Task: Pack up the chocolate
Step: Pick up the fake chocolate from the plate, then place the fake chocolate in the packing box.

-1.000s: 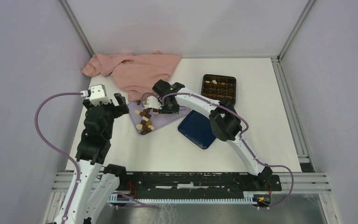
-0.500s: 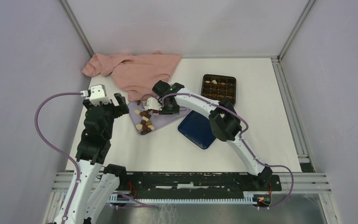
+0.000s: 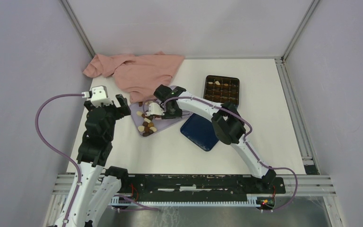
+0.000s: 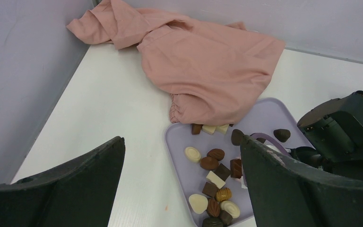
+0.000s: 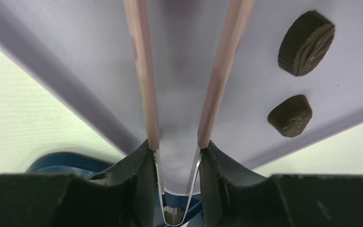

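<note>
**Table** point(image 3: 274, 109) — white, with walls on three sides.

**Pink cloth** point(image 4: 208, 61) — crumpled, lying ahead of the left gripper point(image 4: 180, 144). Its near hem reaches the far edge of the tray.

**Dark blue lid** point(image 3: 199, 131) — flat on the table, just behind and below the right gripper point(image 5: 176, 158), beside the tray's near corner.

**Box with grid insert** point(image 3: 222, 76) — well off to the right of the right gripper. A few pieces sit in its cells, the pale ones in the far row.

**Lilac tray** point(image 5: 75, 47) — directly under the right gripper, and ahead and to the right of the left one.

**Left gripper** — held above the table to the left of the tray. Its fingers are spread wide with nothing between them.

**Right gripper** — low over the tray, its fingers pressed against a pair of tweezers point(image 5: 144, 71). The pink arms stand apart and their tips run out of view, so I cannot tell whether they hold anything.

**Chocolate** point(image 4: 209, 163) — dark, brown and cream pieces scattered loose on the tray. Most lie near the left gripper's right finger. Two dark ones point(image 5: 306, 43) lie to the right of the tweezers, clear of them.
</note>
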You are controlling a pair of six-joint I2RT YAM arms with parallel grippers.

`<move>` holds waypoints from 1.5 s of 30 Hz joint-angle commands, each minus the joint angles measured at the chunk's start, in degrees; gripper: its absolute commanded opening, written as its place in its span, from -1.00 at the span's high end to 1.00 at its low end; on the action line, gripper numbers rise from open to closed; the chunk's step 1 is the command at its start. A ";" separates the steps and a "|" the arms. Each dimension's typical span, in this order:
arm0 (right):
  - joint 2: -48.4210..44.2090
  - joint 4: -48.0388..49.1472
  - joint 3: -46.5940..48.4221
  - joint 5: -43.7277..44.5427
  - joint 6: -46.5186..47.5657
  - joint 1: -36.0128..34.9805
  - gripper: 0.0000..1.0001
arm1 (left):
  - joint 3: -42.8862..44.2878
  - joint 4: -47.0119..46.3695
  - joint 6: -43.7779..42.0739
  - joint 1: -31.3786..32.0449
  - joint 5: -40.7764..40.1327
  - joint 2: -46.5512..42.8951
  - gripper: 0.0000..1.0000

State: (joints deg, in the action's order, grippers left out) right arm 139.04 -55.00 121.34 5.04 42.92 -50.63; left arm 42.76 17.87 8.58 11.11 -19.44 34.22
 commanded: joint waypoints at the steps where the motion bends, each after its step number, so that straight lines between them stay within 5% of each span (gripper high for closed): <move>1: -4.99 -0.11 -3.34 -0.09 -0.27 -0.26 0.46 | 0.24 -2.04 -3.28 -0.04 -0.33 -0.07 -0.92; 30: -22.59 0.23 -12.68 -4.85 -2.30 7.20 0.51 | 0.14 -1.96 -3.14 -0.03 -0.46 -0.03 -0.93; 45: -40.33 5.34 -36.93 -8.90 -0.03 32.70 0.50 | 0.15 -2.07 -2.98 -0.02 0.22 0.41 -0.92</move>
State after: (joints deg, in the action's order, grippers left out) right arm 101.91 -52.27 88.86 -2.96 41.45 -22.90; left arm 42.76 17.87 8.58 11.11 -19.40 34.50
